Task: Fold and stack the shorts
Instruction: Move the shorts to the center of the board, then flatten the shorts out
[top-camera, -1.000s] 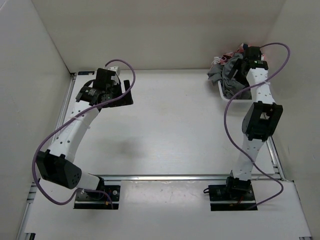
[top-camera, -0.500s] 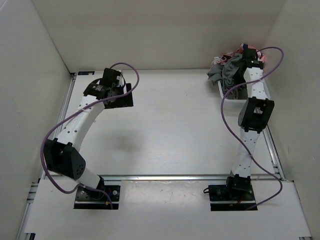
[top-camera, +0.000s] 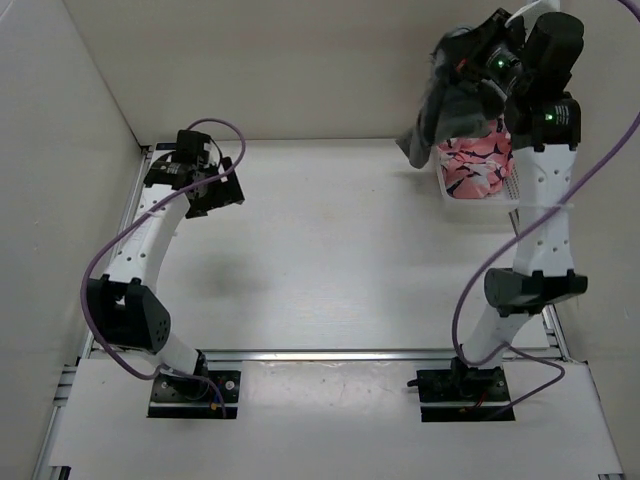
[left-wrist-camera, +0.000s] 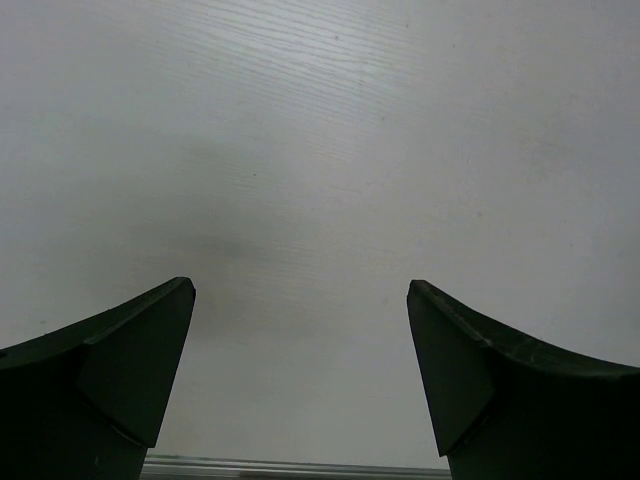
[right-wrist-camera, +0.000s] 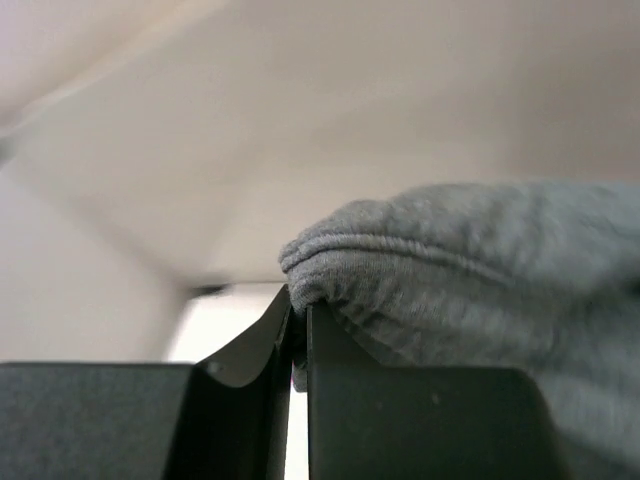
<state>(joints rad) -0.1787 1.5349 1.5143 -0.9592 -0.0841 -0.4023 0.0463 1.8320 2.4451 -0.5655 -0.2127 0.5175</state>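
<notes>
The dark grey shorts (top-camera: 443, 105) hang bunched in the air above the back right corner, over the white basket (top-camera: 452, 193). My right gripper (top-camera: 478, 75) is raised high and is shut on them. In the right wrist view a hemmed grey fold of the shorts (right-wrist-camera: 470, 260) is pinched between the closed jaws of the right gripper (right-wrist-camera: 299, 305). My left gripper (top-camera: 215, 190) stands open over the bare table at the back left. In the left wrist view the left gripper (left-wrist-camera: 300, 295) has nothing between its fingers.
The white basket holds a pink patterned garment (top-camera: 475, 165). White walls (top-camera: 300, 70) close the table at the back and both sides. A metal rail (top-camera: 330, 353) runs along the near edge by the arm bases.
My right gripper shut on the grey shorts in the basket and lifted them high, uncovering the pink garment. My left arm drew back to the left a little, over the bare table.
</notes>
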